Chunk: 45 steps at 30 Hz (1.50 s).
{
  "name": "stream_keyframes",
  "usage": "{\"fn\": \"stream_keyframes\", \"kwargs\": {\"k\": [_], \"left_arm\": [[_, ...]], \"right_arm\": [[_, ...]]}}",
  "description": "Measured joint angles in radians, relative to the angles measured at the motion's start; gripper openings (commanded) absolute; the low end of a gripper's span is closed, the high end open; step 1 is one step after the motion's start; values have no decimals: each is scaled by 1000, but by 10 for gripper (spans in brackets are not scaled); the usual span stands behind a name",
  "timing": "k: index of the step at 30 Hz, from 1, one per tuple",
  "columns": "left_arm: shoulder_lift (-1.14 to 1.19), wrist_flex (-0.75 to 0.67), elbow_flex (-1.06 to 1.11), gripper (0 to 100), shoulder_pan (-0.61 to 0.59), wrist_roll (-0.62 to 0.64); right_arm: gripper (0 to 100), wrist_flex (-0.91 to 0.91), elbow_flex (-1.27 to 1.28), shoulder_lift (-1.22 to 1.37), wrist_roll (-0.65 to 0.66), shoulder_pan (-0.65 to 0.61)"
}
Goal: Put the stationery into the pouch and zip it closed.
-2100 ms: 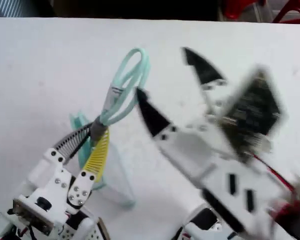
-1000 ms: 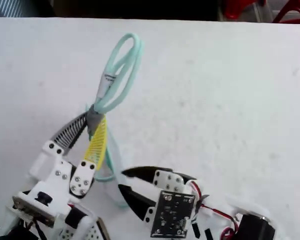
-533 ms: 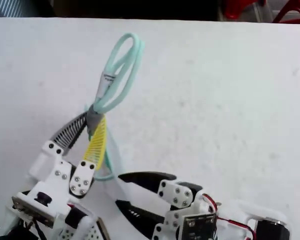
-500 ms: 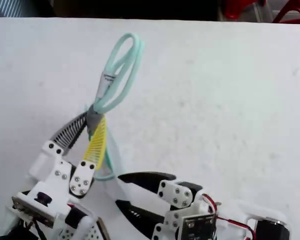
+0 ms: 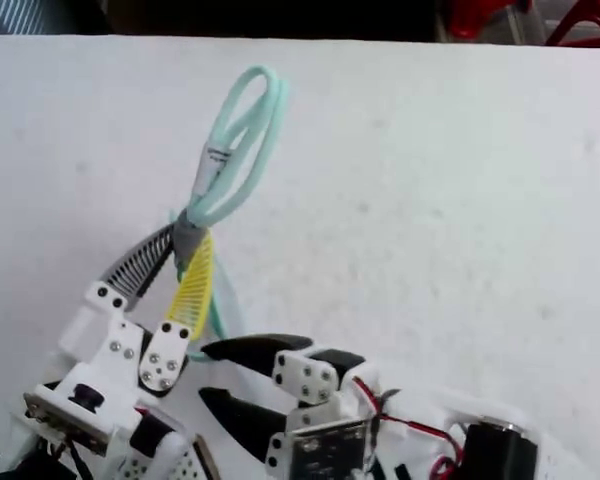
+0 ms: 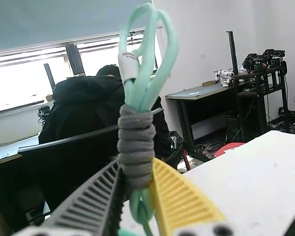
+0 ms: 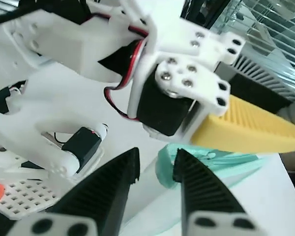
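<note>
While snug, pouch strap (image 5: pixel 242 140) between left fingers (image 5: pixel 195 288).

White desk (image 5: pixel 430 200) before me, broad and flat, clear mint-edged pouch (image 7: pixel 214 162) hanging from my left hand over its near side

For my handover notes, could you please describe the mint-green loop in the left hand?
The mint-green loop is a doubled cord, rubbery-looking, with a white tag near its base and a grey binding below. The left hand is shut on the binding, and the loop juts out beyond it over the white table.
</note>
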Motion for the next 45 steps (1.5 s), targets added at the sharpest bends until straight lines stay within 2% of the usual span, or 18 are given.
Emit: {"fn": "stream_keyframes", "kwargs": {"k": [6,12,19,24,31,35,39,45], "left_arm": [[0,0,0,21,2,2],[0,0,0,21,2,3],[0,0,0,21,-2,2],[0,0,0,21,-5,0],[0,3,-6,21,6,2],[0,92,-91,21,81,2],[0,230,-213,21,155,2],[0,382,-288,21,209,2]], "right_arm": [[23,-8,14,6,44,2],[29,-12,101,5,166,57],[146,-12,106,5,178,63],[9,-12,112,5,186,64],[17,-46,120,5,186,71],[17,-66,138,5,186,71],[17,-160,203,3,186,112],[17,-247,242,3,186,172]]}}
